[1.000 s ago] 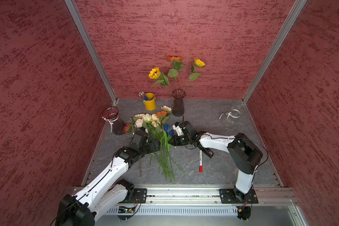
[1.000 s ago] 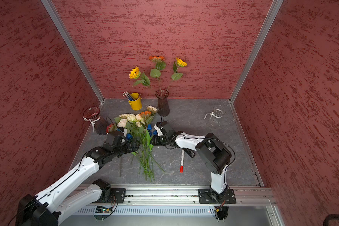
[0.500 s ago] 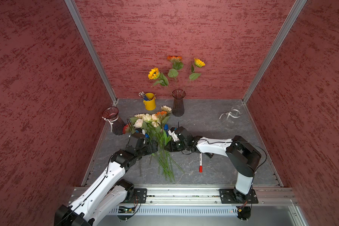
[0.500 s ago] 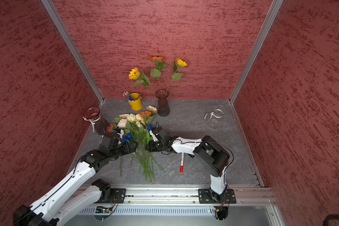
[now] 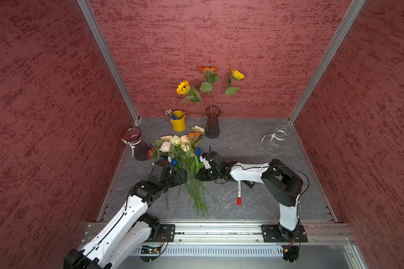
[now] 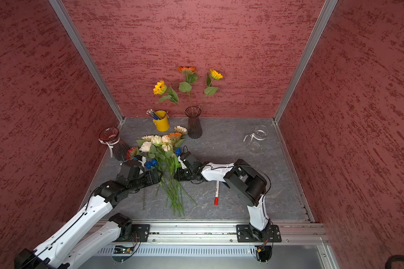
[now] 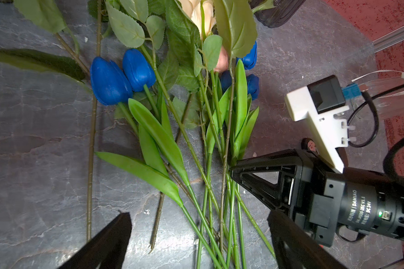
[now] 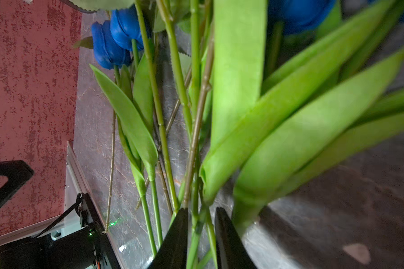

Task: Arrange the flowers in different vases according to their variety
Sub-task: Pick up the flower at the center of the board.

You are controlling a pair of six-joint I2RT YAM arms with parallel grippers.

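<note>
My left gripper (image 7: 198, 215) is spread wide, fingers parted either side of the stem bundle (image 7: 205, 198) and, as far as I can see, touching none of it. The flowers (image 5: 187, 151) lie flat just ahead of it, with two blue tulips (image 7: 121, 76) toward one finger. The long axis runs roughly along this tool's line of reach, heads far and cut ends back toward the rail. Across the bundle, my right gripper (image 8: 201, 216) comes in from the side, so the stems cross its reach. Its jaws are drawn narrow with a couple of thin green stems between them, just below the tulip leaves, but I cannot tell whether they bite yet. I judge the right arm the nearer one for this pick, and the lift should follow the stems' length. The clear vase (image 5: 276, 137) stands empty, well beyond and behind that arm.
</note>
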